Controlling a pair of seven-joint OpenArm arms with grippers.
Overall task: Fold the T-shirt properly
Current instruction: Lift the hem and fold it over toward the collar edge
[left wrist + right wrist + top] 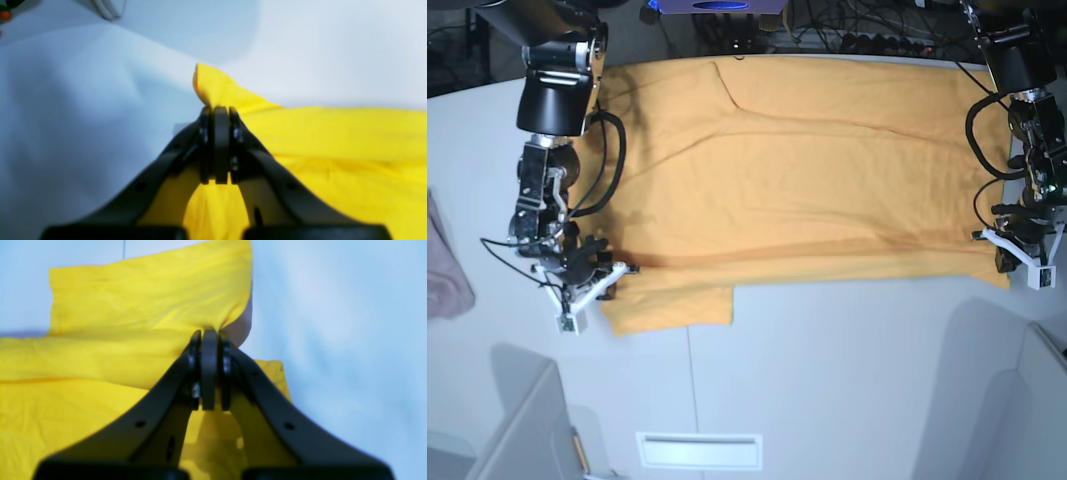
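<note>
The orange-yellow T-shirt (807,180) lies spread across the white table (827,380), folded lengthwise, with one sleeve (677,305) poking toward the front. At its left end in the base view, my right gripper (615,274) is shut on the cloth's edge. The right wrist view shows those jaws (209,336) pinching a raised fold of the T-shirt (133,306). My left gripper (1002,262) is shut on the corner at the shirt's right end. The left wrist view shows it (216,111) clamping a peaked tip of yellow cloth (333,133).
A pinkish-mauve cloth (447,270) lies at the table's left edge. Grey slanted panels stand at the front left (517,430) and front right (1037,400). A white slotted plate (697,450) sits near the front edge. Cables run along the back (847,40).
</note>
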